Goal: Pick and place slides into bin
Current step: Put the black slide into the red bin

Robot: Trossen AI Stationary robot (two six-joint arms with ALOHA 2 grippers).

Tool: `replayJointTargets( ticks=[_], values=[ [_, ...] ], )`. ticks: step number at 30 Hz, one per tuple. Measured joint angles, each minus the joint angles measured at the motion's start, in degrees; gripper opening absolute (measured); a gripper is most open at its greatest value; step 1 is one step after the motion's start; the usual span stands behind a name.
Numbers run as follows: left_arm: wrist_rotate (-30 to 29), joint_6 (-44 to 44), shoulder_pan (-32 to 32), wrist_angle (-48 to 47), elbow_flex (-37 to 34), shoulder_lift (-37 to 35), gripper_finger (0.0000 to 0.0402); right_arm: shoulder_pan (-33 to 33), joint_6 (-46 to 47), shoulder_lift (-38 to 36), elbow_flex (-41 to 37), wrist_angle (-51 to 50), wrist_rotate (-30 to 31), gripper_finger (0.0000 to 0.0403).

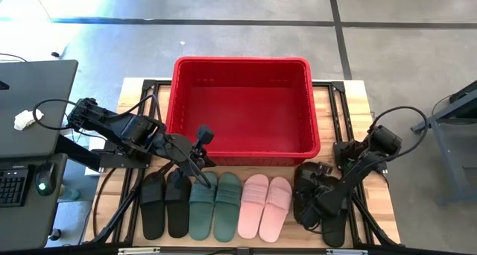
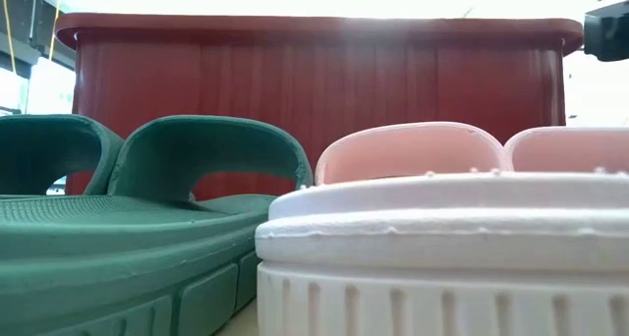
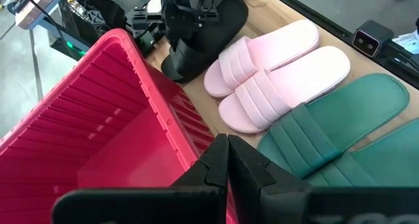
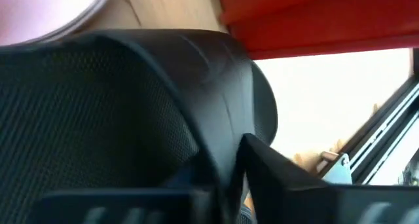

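The red bin (image 1: 242, 109) stands at the table's far middle. In front of it, slides are in a row: a black pair (image 1: 165, 206), a green pair (image 1: 215, 206), a pink pair (image 1: 264, 205) and, at the right, a black pair (image 1: 324, 199). My right gripper (image 1: 319, 204) is at that right black pair, shut on one slide (image 4: 131, 99). My left gripper (image 1: 203, 142) hangs shut and holds nothing. It is above the bin's near wall and the green pair's strap ends, and shows also in its wrist view (image 3: 228, 155). My right gripper pinches the black slide by its strap (image 4: 216, 99) between its two fingers. It comes slanting down from the table's right and far side. One finger (image 4: 281, 175) shows on the strap's outer side; the slide hides the other. The slide is lifted a little off the table (image 3: 196, 50).
A dark desk (image 1: 37, 113) with a keyboard and a crumpled white thing stands left of the table. Black frame rails run along the wooden top (image 1: 376, 210) on both sides. A small camera (image 3: 366, 39) sits at the near edge, before the pink pair.
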Motion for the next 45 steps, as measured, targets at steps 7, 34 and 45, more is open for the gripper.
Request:
replayJointTargets(
  ticks=[7,34,45],
  values=[
    [-1.5,-0.2,0.0,0.0,0.0,0.0,0.0001,0.3,1.8,0.0,5.7,-5.9,-3.0,0.0004],
    [-1.4,-0.5,0.0,2.2,0.0,0.0,0.0001,-10.7,-39.7,-6.6,66.7,-8.9,18.2,0.0],
    [-4.0,0.4,0.0,1.5,0.0,0.0,0.0001,-39.9,-70.2,-6.2,65.5,-10.2,27.4,0.0]
  ],
)
